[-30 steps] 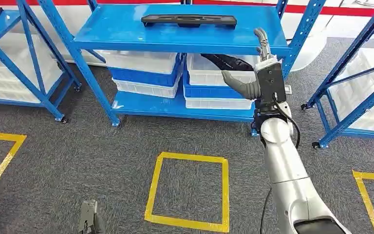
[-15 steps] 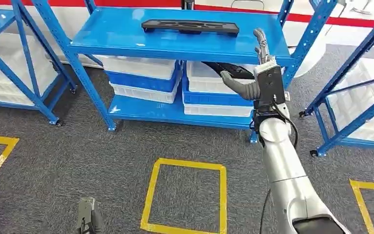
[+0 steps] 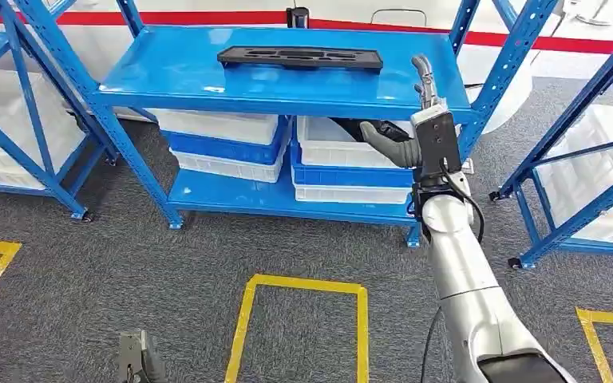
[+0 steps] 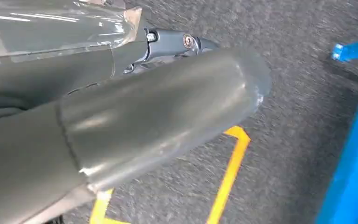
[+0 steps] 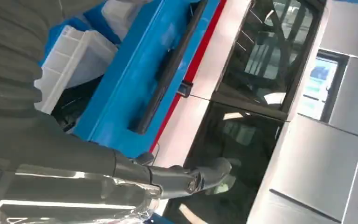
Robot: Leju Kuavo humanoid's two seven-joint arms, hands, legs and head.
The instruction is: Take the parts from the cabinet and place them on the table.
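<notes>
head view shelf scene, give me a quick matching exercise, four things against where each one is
Things:
1. black part
2. right hand
3. white bins
4. yellow tape square

Places:
A. on the grey carpet
B. raised at the top shelf's front edge
C. lying on the top shelf
D. stacked on the lower shelf

Pairs: 1-C, 2-B, 3-D, 4-A

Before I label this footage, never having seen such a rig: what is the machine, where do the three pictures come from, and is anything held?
It is a two-armed humanoid robot. The wide picture looks down from its head; the close ones come from cameras behind each wrist. A long black part lies on the blue rack's top shelf, with white and blue bins below. The right robot hand is raised at the shelf edge, fingers apart, holding nothing. The left robot hand hangs over grey carpet, too close to judge.
</notes>
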